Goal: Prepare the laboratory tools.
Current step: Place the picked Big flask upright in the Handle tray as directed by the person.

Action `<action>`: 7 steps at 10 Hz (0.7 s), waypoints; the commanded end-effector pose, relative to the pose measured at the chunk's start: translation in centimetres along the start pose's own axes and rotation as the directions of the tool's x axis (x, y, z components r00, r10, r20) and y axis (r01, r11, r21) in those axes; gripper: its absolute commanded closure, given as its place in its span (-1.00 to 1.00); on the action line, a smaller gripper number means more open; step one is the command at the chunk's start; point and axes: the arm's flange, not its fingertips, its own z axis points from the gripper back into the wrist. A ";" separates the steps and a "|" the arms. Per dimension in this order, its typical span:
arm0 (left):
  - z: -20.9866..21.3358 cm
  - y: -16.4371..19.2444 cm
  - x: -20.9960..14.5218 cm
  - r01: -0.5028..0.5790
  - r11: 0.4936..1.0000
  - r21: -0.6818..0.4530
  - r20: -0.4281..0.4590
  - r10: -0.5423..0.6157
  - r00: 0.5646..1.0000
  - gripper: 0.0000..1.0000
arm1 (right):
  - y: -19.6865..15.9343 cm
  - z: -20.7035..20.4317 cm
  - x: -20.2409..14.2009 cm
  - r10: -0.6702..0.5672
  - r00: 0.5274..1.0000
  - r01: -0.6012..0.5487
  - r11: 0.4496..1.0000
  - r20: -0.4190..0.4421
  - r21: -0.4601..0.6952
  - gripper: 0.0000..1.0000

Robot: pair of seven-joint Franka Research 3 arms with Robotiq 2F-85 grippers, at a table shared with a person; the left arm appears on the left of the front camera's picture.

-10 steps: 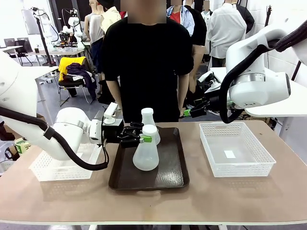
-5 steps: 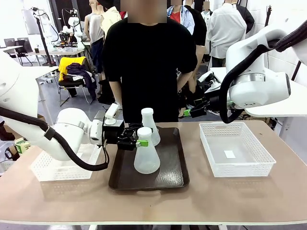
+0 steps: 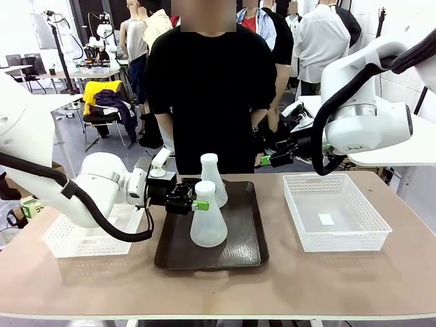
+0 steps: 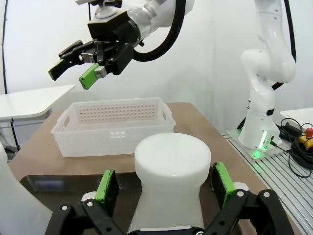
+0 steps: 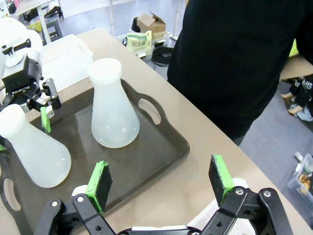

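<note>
Frosted-white conical flask (image 3: pixel 207 221) now sits upright on the tray — left gripper (image 3: pixel 197 201) straddles its neck, pads (image 4: pixel 106 185) still apart.
Right gripper (image 5: pixel 161 183) hangs raised, jaws wide.

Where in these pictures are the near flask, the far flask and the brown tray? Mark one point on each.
near flask (image 3: pixel 208 228): front view, on its wide cone body.
far flask (image 5: pixel 115 120): right wrist view, on its lower body.
brown tray (image 3: pixel 245 238): front view, on bare floor right of the flasks.
</note>
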 end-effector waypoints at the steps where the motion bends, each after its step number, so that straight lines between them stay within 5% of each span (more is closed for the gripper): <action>1: -0.2 -0.1 0.0 0.010 1.000 -0.005 0.008 -0.010 1.000 -1.00 | 0.0 0.1 0.0 -0.002 1.000 0.002 1.000 0.000 0.000 -1.00; 7: -0.2 -0.1 0.0 0.010 1.000 -0.005 0.008 -0.010 1.000 -1.00 | 0.0 0.1 0.0 -0.002 1.000 0.002 1.000 0.000 0.000 -1.00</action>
